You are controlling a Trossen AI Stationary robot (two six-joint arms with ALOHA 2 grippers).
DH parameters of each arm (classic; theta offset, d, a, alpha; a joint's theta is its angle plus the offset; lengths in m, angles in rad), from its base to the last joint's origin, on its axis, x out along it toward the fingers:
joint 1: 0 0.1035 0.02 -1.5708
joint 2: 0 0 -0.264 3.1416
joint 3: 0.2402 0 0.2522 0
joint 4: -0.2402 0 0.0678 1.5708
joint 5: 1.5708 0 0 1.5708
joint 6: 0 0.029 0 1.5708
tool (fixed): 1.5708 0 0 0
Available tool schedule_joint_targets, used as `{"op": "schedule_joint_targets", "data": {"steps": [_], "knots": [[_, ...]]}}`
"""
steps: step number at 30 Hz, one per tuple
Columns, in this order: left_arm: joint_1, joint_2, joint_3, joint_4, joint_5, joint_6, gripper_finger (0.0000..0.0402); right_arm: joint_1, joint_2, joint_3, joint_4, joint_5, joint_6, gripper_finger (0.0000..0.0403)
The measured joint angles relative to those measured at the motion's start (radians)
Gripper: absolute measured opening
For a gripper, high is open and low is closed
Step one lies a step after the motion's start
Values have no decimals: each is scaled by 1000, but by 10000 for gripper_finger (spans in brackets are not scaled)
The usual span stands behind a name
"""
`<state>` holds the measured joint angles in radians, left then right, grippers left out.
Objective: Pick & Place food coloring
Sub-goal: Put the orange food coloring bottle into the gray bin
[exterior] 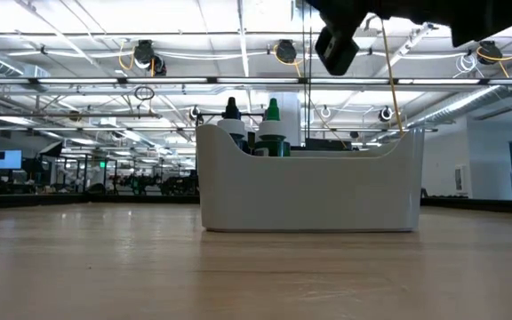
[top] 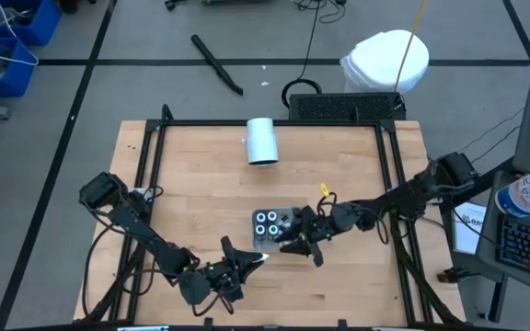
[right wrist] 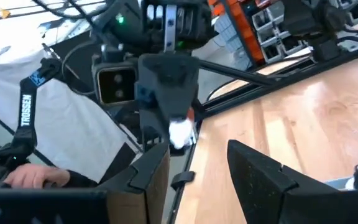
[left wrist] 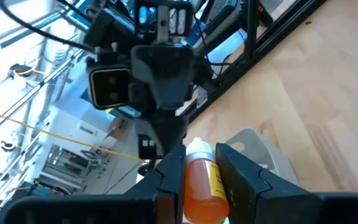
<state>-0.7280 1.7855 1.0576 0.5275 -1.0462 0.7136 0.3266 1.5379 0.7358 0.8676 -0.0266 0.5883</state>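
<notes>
In left hand (left wrist: 201, 180), glossy orange bottle (left wrist: 202, 183)

Both grippers (top: 247, 262) (top: 300, 241) crowd tray (top: 274, 213); white cylinder (top: 262, 141) well apart

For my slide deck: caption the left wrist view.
Left gripper clamps an orange food coloring bottle, facing the right arm above the grey tray.

The left gripper (left wrist: 199, 180) clamps an orange food coloring bottle (left wrist: 202, 183) with a white cap between its two dark fingers (left wrist: 244, 177). Just beyond lies a grey tray (left wrist: 260, 146) on the wooden table (left wrist: 328, 93). The right gripper (left wrist: 166, 146) faces it, apparently hanging nearby.
</notes>
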Motion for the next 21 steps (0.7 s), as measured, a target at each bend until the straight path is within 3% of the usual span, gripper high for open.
{"op": "schedule_joint_targets", "data": {"steps": [7,12,21], "knots": [[13,0,0,1,-18,-1,79,-39,34,9,-4,-10,0,155],[27,0,0,0,-30,-4,81,-42,106,72,-10,-83,2,155],[19,0,0,-21,-37,-17,80,-42,144,142,-3,-83,-30,155]]}}
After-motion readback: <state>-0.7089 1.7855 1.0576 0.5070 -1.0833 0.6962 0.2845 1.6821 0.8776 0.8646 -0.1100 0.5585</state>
